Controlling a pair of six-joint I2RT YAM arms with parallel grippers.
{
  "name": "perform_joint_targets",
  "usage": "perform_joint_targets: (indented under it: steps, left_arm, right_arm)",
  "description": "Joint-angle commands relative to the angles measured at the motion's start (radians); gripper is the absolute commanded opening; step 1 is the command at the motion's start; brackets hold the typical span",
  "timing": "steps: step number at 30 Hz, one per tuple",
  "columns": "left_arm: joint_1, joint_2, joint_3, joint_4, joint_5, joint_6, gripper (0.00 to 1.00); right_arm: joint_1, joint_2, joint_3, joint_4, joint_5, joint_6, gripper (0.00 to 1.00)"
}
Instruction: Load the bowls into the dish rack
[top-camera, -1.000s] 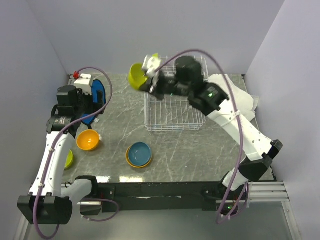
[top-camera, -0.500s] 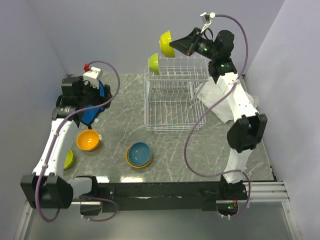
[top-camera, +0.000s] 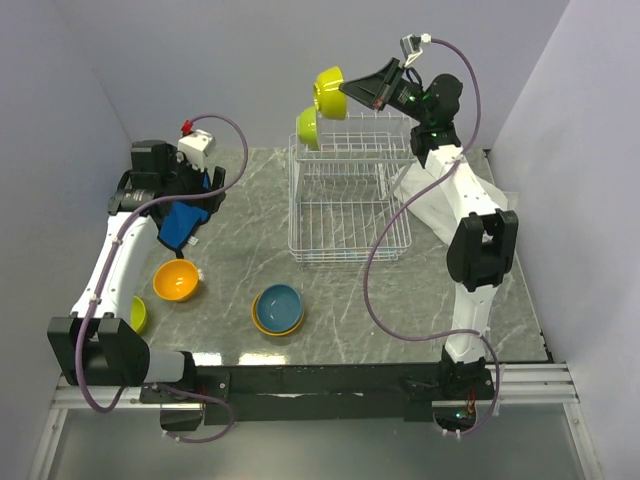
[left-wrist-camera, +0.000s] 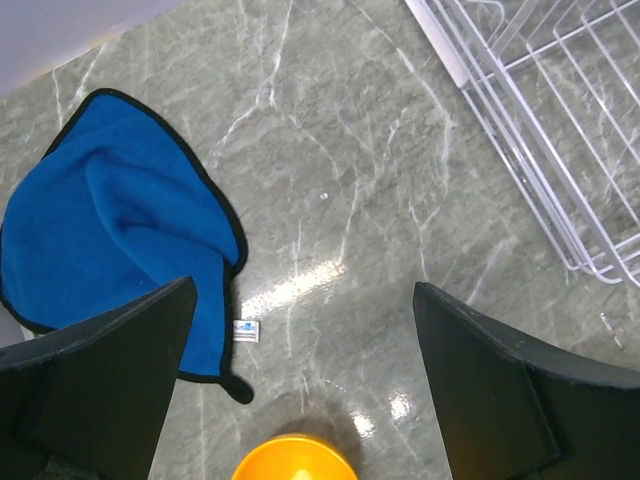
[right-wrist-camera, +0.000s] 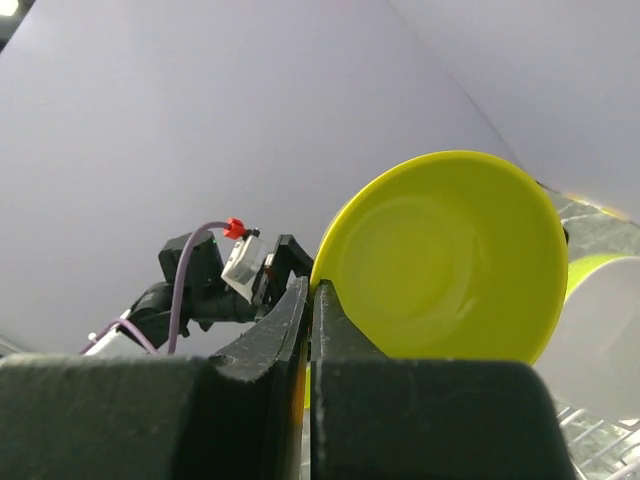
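Observation:
My right gripper (top-camera: 350, 90) is shut on the rim of a lime green bowl (top-camera: 328, 90), held on edge high above the back of the white wire dish rack (top-camera: 350, 215). In the right wrist view the fingers (right-wrist-camera: 312, 295) pinch that bowl (right-wrist-camera: 450, 260). A second lime green bowl (top-camera: 308, 126) stands on edge in the rack's raised slots. An orange bowl (top-camera: 176, 280), a light blue bowl (top-camera: 279, 307) and a third lime green bowl (top-camera: 138, 316), partly hidden by my left arm, sit on the table. My left gripper (top-camera: 190, 192) is open and empty above the table, with the orange bowl (left-wrist-camera: 295, 458) below it.
A blue cloth (top-camera: 180, 225) lies at the far left and shows in the left wrist view (left-wrist-camera: 110, 250). A white cloth (top-camera: 470, 190) lies right of the rack. The rack's near corner (left-wrist-camera: 540, 120) shows at the left wrist view's upper right. Walls close in behind and on both sides.
My right gripper has carried the lime green bowl from left of the rack up high above its back. My left arm has moved slightly right and toward the back.

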Motion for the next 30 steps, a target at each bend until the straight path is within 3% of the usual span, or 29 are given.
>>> perform_joint_targets:
  steps: [1, 30]
  left_arm:
    - [-0.003, 0.016, 0.067, -0.045, -0.022, 0.044, 0.97]
    - [-0.040, 0.066, 0.070, -0.025, -0.101, 0.044, 0.97]
  right_arm:
    - [0.004, 0.059, 0.050, 0.083, 0.034, 0.063, 0.00]
    - [0.034, 0.088, -0.044, 0.037, 0.167, 0.070, 0.00]
